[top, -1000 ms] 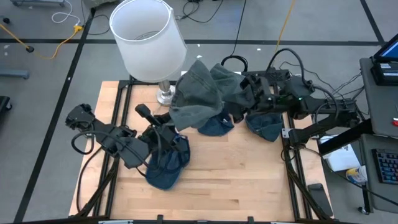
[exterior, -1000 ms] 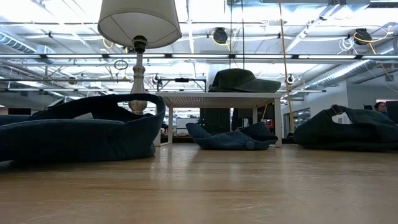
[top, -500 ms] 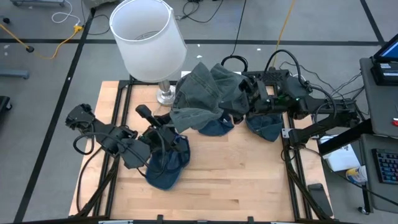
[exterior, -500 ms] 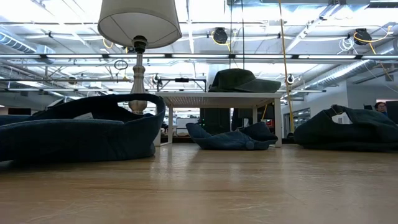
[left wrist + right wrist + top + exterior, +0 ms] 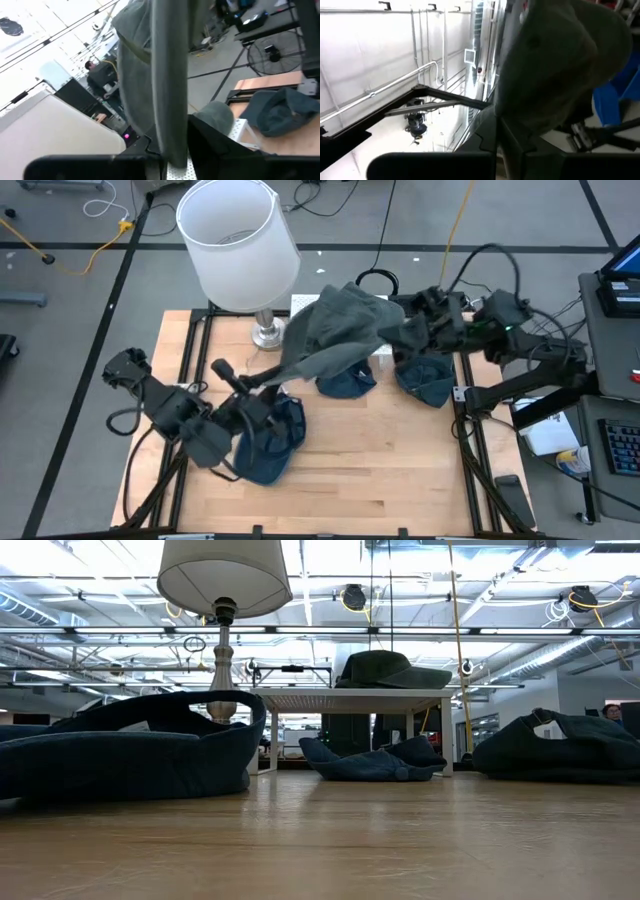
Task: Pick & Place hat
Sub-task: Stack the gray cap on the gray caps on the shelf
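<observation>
now my left claw [image 5: 268, 377] is letting go of the grey-green hat [image 5: 335, 330] and my right claw is clamped on it, above the worktop's [image 5: 390, 465] far edge, beside the lamp [image 5: 238, 245].

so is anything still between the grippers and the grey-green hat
No. Only the right gripper pinches the grey-green hat now: the left gripper is letting go of its lower-left edge and the right gripper clamps its right edge, holding it in the air above the wooden table. The lamp stands close beside it, at the back left.
</observation>
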Action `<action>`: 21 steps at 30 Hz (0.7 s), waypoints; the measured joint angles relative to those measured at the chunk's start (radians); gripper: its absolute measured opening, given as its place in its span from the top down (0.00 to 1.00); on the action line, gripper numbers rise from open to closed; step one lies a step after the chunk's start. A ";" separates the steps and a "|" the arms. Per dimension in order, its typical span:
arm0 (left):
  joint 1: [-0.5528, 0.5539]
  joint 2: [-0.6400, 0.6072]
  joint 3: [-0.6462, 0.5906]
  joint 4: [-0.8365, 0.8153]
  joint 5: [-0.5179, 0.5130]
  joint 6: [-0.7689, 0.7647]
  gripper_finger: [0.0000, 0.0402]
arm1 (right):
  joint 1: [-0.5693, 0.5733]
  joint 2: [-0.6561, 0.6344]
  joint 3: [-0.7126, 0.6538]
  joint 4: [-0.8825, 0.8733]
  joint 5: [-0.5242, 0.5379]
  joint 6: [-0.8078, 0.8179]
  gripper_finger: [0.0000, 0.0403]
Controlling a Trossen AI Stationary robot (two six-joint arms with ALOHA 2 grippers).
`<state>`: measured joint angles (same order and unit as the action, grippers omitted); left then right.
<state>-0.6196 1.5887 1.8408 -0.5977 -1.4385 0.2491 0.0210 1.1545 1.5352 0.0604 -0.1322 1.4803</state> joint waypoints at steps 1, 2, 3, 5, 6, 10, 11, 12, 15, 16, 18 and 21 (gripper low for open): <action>-0.010 0.000 0.000 -0.029 0.000 -0.030 0.82 | -0.013 -0.009 0.000 -0.013 -0.001 -0.007 1.00; -0.021 0.000 0.000 -0.058 0.001 -0.058 0.82 | -0.028 -0.018 0.000 -0.033 -0.002 -0.016 1.00; -0.033 0.000 0.000 -0.086 0.003 -0.088 0.82 | -0.044 -0.028 0.000 -0.061 -0.004 -0.026 1.00; -0.056 0.000 0.000 -0.134 0.019 -0.144 0.82 | -0.077 -0.042 0.000 -0.118 -0.008 -0.046 1.00; -0.068 0.000 0.000 -0.155 0.034 -0.171 0.82 | -0.096 -0.048 0.000 -0.148 -0.016 -0.063 1.00; -0.106 0.000 0.000 -0.195 0.051 -0.231 0.82 | -0.176 -0.058 0.000 -0.267 -0.028 -0.153 1.00; -0.111 0.000 0.000 -0.194 0.050 -0.233 0.82 | -0.197 -0.058 0.000 -0.289 -0.030 -0.178 1.00; -0.116 0.000 0.000 -0.194 0.049 -0.233 0.82 | -0.221 -0.058 0.000 -0.304 -0.033 -0.199 1.00; -0.130 -0.009 0.000 -0.197 0.051 -0.242 0.82 | -0.294 -0.054 0.010 -0.344 -0.057 -0.256 1.00; -0.130 -0.013 0.000 -0.197 0.050 -0.249 0.82 | -0.314 -0.049 0.025 -0.369 -0.059 -0.283 1.00; -0.128 -0.019 0.000 -0.199 0.048 -0.259 0.82 | -0.351 -0.028 0.075 -0.458 -0.064 -0.345 1.00; -0.130 -0.021 0.000 -0.215 0.051 -0.269 0.82 | -0.409 0.018 0.176 -0.605 -0.066 -0.445 1.00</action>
<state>-0.7495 1.5676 1.8404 -0.8131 -1.3875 -0.0202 -0.3878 1.1721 1.7108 -0.5441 -0.1987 1.0352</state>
